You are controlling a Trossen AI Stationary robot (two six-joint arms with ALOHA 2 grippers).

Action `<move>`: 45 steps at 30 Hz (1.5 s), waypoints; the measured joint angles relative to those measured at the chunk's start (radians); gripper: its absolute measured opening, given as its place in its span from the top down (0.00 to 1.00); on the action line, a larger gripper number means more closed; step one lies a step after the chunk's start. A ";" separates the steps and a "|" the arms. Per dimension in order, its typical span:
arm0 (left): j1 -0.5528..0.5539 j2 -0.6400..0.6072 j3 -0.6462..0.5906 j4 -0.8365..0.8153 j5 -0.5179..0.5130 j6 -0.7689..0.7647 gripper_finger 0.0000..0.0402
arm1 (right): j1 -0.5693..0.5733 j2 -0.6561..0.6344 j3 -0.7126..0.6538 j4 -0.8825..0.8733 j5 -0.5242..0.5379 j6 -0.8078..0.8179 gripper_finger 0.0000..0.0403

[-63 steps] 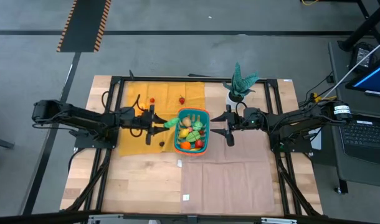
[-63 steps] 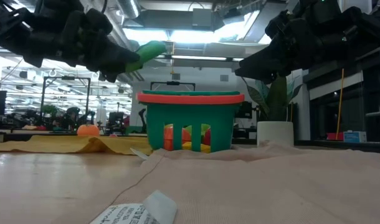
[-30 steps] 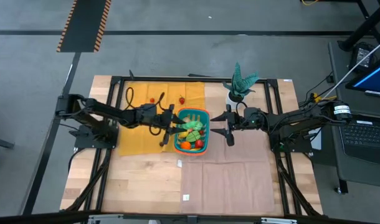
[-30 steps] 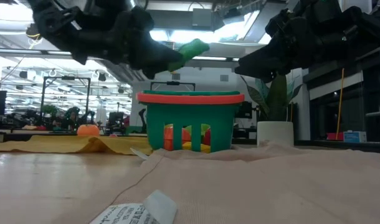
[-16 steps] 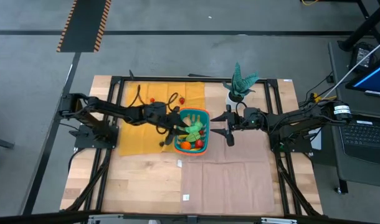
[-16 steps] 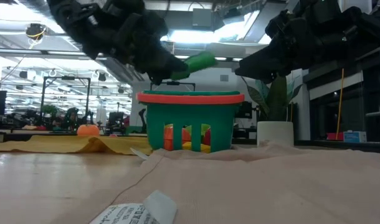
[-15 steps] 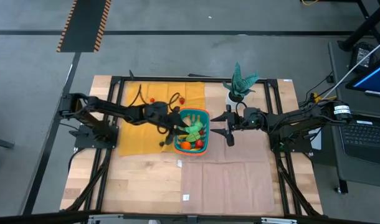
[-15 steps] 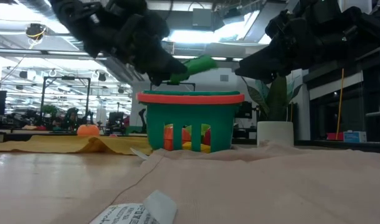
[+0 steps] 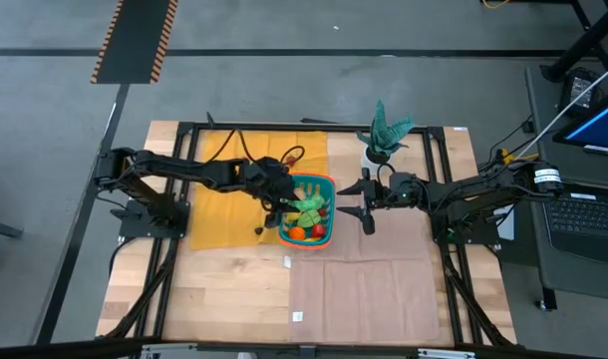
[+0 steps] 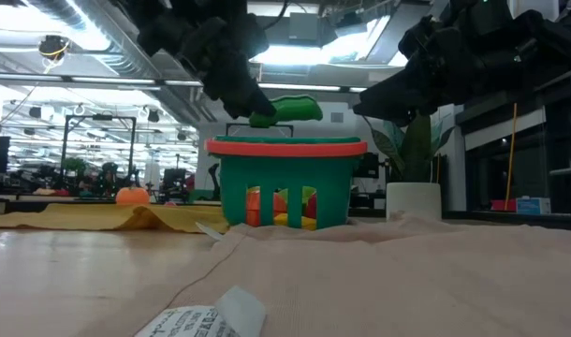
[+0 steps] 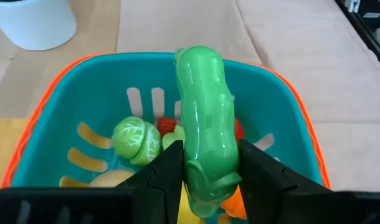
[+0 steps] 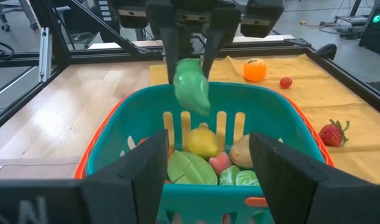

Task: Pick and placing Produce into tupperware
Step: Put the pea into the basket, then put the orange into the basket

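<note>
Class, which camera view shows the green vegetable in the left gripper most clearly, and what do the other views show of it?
The left wrist view: the green vegetable fills the frame, clamped by the left gripper above the basket. The right wrist view shows it smaller. The low view shows it side-on above the rim. The high view shows it as a small green shape over the basket.

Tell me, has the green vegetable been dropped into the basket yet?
No, the left claw holds the green vegetable in the air above the basket.

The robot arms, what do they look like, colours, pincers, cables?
Both arms are dark, jointed and slender. Each ends in a two-finger black pincer: both pincers with flat angular fingers. A black cable loops above the left arm.
</note>
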 joint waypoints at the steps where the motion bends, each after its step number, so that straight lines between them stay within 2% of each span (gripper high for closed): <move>1: -0.002 0.000 0.000 -0.001 0.000 0.000 0.71 | 0.000 0.000 0.000 -0.001 0.000 0.000 0.44; 6: -0.014 0.013 0.000 -0.003 0.001 -0.001 0.71 | 0.000 0.000 0.000 -0.002 0.000 0.000 0.44; 22: -0.049 0.163 0.000 0.053 0.002 -0.006 0.70 | 0.000 0.000 0.000 -0.012 0.000 0.000 0.44; 33: -0.049 0.162 0.001 0.104 0.002 -0.001 0.57 | 0.000 0.000 0.000 -0.013 0.000 -0.001 0.44; 45: -0.037 0.004 0.016 0.053 0.002 0.024 0.62 | 0.000 0.000 0.000 -0.018 0.000 -0.001 0.44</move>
